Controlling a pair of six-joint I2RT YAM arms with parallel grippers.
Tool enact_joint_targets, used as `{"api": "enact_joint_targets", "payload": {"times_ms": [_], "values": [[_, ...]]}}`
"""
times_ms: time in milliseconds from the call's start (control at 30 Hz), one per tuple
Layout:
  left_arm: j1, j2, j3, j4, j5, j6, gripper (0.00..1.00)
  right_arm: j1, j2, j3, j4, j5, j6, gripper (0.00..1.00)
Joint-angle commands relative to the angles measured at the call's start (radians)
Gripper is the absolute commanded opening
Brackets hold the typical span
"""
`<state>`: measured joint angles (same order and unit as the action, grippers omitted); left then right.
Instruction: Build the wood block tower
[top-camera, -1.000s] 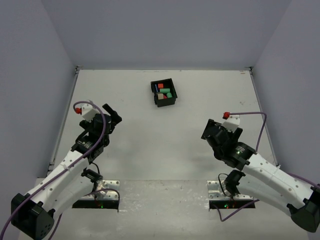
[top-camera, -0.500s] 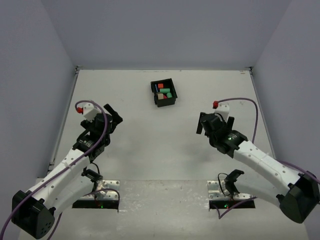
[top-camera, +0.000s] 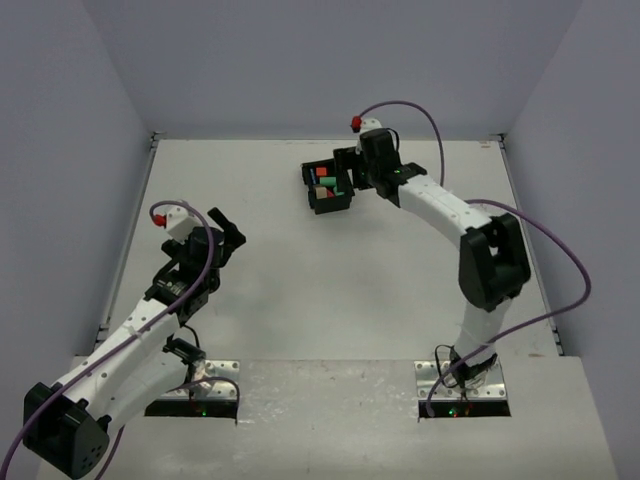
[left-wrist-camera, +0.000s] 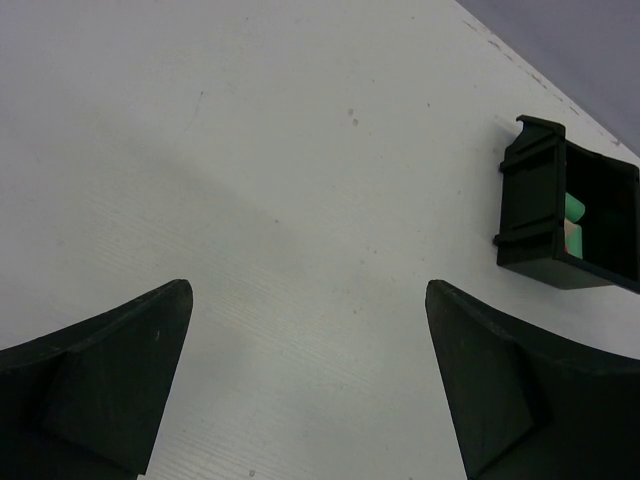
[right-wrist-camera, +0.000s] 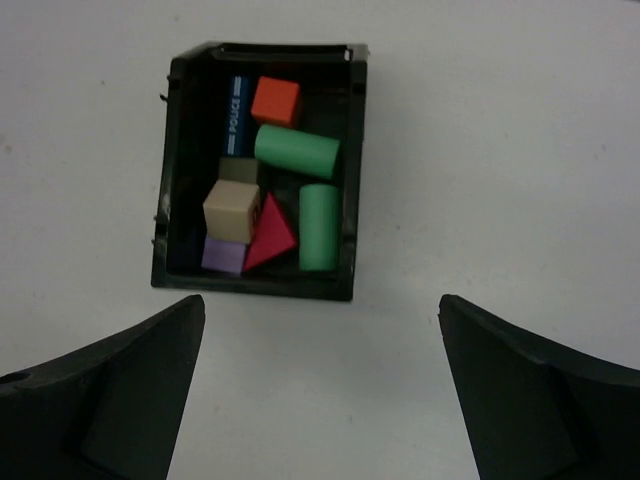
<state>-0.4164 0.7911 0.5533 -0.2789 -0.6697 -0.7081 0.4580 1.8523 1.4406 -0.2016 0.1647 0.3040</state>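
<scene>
Item one: the matte white table (top-camera: 300, 300), over which I read both end effectors with their dark, wedge-shaped fingers spread wide and nothing between them, the right gripper (right-wrist-camera: 320, 330) and the left gripper (left-wrist-camera: 308, 300). Item two: a square black plastic bin (right-wrist-camera: 357, 150) with ribbed walls, just ahead of the right gripper's fingertips and a little left of its gap, well ahead and to the right of the left gripper. Item three: the wood blocks (right-wrist-camera: 319, 226), loose inside that bin, smooth painted pieces: two green cylinders (right-wrist-camera: 296, 150) on their sides, a long blue bar (right-wrist-camera: 236, 122) with white lettering, a red cube (right-wrist-camera: 276, 100), a plain tan cube (right-wrist-camera: 232, 210), a magenta triangular wedge (right-wrist-camera: 267, 238) and a small purple block (right-wrist-camera: 224, 256).
</scene>
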Motion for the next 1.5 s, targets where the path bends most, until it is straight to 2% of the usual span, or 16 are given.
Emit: {"api": "enact_joint_targets", "payload": {"times_ms": [0, 100, 300, 367, 433, 533, 767, 867, 1033, 1133, 1467], "values": [[0.002, 0.001, 0.023, 0.037, -0.006, 0.009, 1.00, -0.001, 0.189, 0.249, -0.057, -0.093, -0.065, 0.96], [0.002, 0.010, 0.025, 0.035, -0.015, 0.004, 1.00, -0.001, 0.297, 0.311, -0.074, -0.082, -0.073, 0.89], [0.002, 0.022, 0.027, 0.038, -0.017, -0.001, 1.00, -0.009, 0.371, 0.324, -0.071, 0.047, -0.099, 0.79], [0.002, 0.028, 0.028, 0.038, -0.017, -0.001, 1.00, -0.013, 0.378, 0.305, -0.070, 0.057, -0.089, 0.71], [0.002, 0.034, 0.031, 0.038, -0.018, 0.001, 1.00, -0.015, 0.375, 0.278, -0.064, 0.061, -0.080, 0.53], [0.002, 0.040, 0.034, 0.037, -0.019, 0.001, 1.00, -0.015, 0.357, 0.227, -0.019, 0.052, -0.074, 0.36], [0.002, 0.043, 0.035, 0.038, -0.021, -0.001, 1.00, -0.014, 0.221, 0.092, 0.073, 0.091, -0.097, 0.16], [0.002, 0.046, 0.037, 0.038, -0.022, -0.002, 1.00, -0.009, 0.116, 0.022, 0.084, 0.156, -0.137, 0.03], [0.002, 0.053, 0.040, 0.035, -0.017, -0.001, 1.00, 0.031, -0.017, -0.126, 0.113, 0.327, -0.281, 0.01], [0.004, 0.051, 0.042, 0.030, -0.008, -0.001, 1.00, 0.076, -0.105, -0.231, 0.117, 0.525, -0.417, 0.00], [0.002, 0.045, 0.037, 0.041, 0.038, 0.009, 1.00, 0.176, -0.211, -0.444, 0.142, 0.861, -0.630, 0.00]]}}
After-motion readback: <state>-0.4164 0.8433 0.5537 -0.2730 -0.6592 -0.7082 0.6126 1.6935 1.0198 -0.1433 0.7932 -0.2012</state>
